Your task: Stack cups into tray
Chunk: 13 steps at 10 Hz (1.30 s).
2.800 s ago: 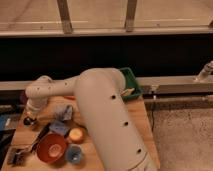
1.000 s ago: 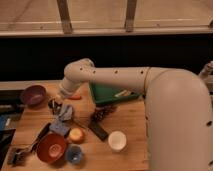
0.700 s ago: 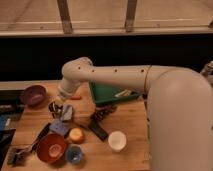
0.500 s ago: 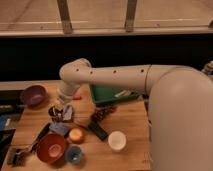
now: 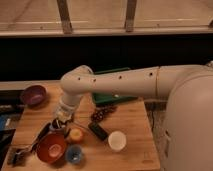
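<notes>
I see none of the three cups in the tray. A blue cloth-like object lies on the wooden table (image 5: 136, 120) just above the rim of the red-orange bowl (image 5: 50, 147). The orange-yellow cup (image 5: 76, 134) is just beside it on the right. The blue cup (image 5: 75, 154) sits nearer the front edge, below the orange-yellow one and next to the bowl. The cream-white cup (image 5: 117, 140) stands apart, further right. The green tray (image 5: 120, 99) lies at the back of the table, mostly hidden behind my arm (image 5: 130, 82), which crosses in front of it.

My gripper (image 5: 60, 121) is well above the table, over the blue cloth-like object. Its fingers are brought together. I cannot tell from this view whether they hold anything.

Against the picture from half a second ago, the gripper has moved nearer the front edge and a little to the right, so it now hangs over the blue object. The elbow has moved to the right. The cups, both bowls and the tray lie where they were.

Further out, a black oblong object (image 5: 98, 131) lies between the orange-yellow and cream-white cups. A brown, knobbly cluster (image 5: 101, 113) sits just in front of the tray. The purple bowl (image 5: 33, 94) rests at the far left corner, well apart from the cups.
</notes>
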Motion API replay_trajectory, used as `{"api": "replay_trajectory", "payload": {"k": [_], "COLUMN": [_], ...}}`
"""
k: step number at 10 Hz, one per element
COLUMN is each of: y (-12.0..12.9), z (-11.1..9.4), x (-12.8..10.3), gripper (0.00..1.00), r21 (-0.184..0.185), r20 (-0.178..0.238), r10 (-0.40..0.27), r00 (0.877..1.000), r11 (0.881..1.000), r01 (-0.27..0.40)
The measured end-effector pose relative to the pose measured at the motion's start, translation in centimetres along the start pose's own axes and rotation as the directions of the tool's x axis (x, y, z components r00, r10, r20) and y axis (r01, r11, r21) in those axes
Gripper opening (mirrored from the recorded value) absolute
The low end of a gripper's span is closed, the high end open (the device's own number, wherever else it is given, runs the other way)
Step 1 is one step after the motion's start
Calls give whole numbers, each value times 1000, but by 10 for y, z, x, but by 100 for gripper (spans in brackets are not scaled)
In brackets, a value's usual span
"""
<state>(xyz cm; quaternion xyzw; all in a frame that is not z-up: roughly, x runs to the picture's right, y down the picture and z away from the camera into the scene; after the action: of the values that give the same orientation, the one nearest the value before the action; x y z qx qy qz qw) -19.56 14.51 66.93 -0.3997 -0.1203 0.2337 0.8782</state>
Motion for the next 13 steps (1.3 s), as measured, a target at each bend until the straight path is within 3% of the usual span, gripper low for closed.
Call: {"api": "replay_trajectory", "payload": {"k": [3, 5, 11, 13], "y": [33, 48, 51, 46], "z": [-5, -4, -3, -4], "x": [42, 58, 59, 52], "gripper": [0, 0, 0, 0], "r21": [12, 11, 10, 20], "r20": [7, 17, 16, -13], "r10": [113, 164, 168, 155], "r00": [994, 986, 986, 988], "r11": [994, 986, 986, 988], "r01": [-113, -164, -168, -155]}}
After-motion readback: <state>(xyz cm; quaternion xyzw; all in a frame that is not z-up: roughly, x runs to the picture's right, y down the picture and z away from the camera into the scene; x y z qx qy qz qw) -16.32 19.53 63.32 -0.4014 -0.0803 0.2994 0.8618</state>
